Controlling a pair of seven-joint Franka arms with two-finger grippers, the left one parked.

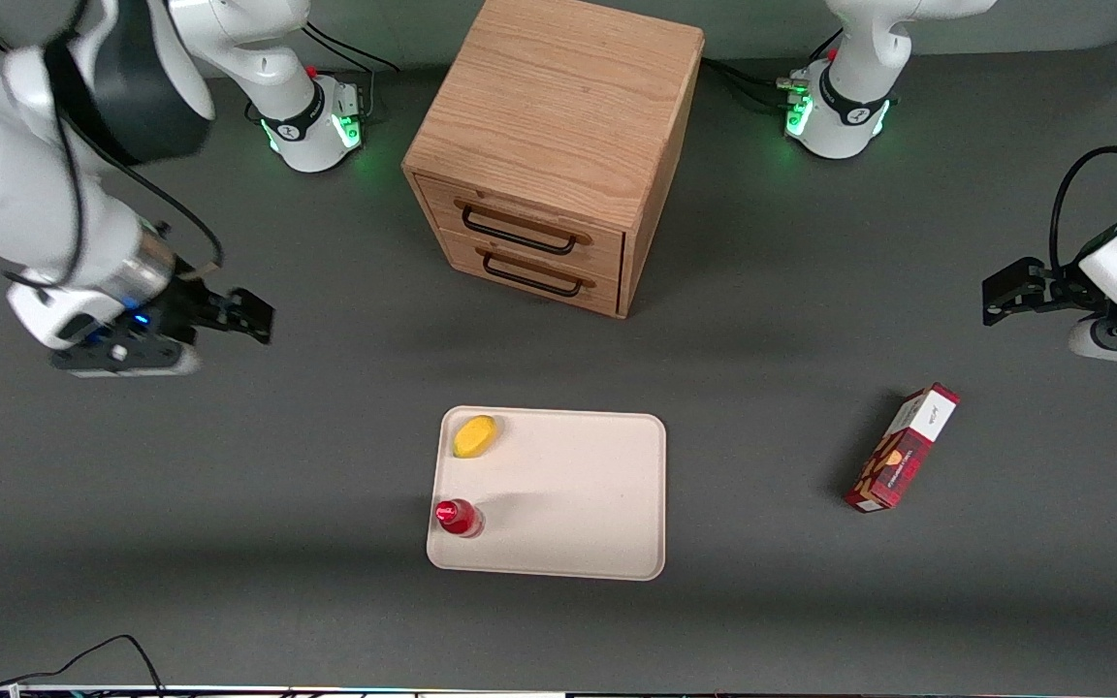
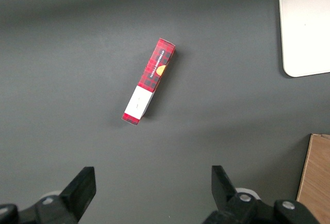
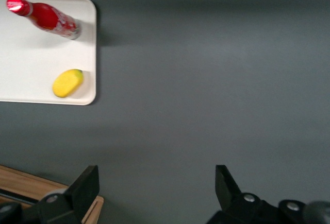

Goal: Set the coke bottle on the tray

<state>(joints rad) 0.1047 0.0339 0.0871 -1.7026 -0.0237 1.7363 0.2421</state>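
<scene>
Coke bottle (image 1: 459, 518) upright on tray (image 1: 568, 504), pincer (image 1: 253, 315) apart.

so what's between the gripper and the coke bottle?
Only bare table. In the front view the gripper, fingers open, hangs toward the working arm's end, and the coke bottle stands on the tray. The right wrist view agrees.
</scene>
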